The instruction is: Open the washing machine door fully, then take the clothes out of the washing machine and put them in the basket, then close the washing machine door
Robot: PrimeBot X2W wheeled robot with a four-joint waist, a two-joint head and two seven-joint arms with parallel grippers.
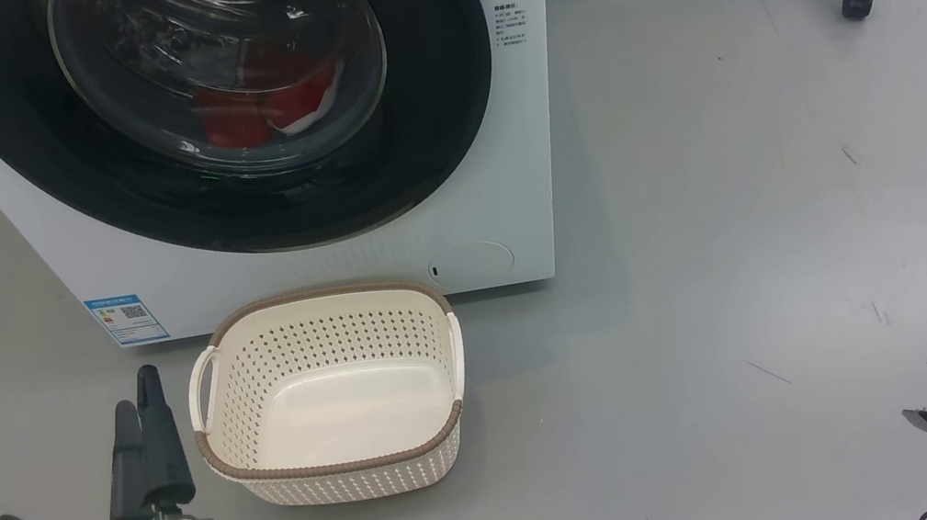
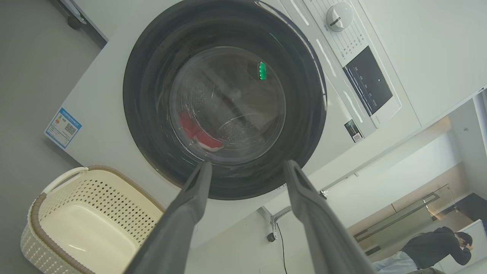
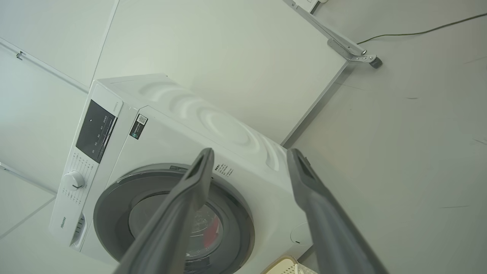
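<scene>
Door status: the large round glossy black-rimmed washing machine door (image 1: pixel 219 66) sits shut against the big white boxy front-loading washing machine (image 1: pixel 500 198), with the bright red soft fabric clothes (image 1: pixel 253 107), white-trimmed, lying low behind its bulging clear glass. The small cream perforated plastic basket (image 1: pixel 311 298) with brown woven-look rim stands empty on the grey floor (image 1: pixel 705 259), just before the machine's front panel. The left pincer (image 2: pixel 247 164) and right pincer (image 3: pixel 250 151) each hold two long dark fingers wide apart, gripping nothing.
</scene>
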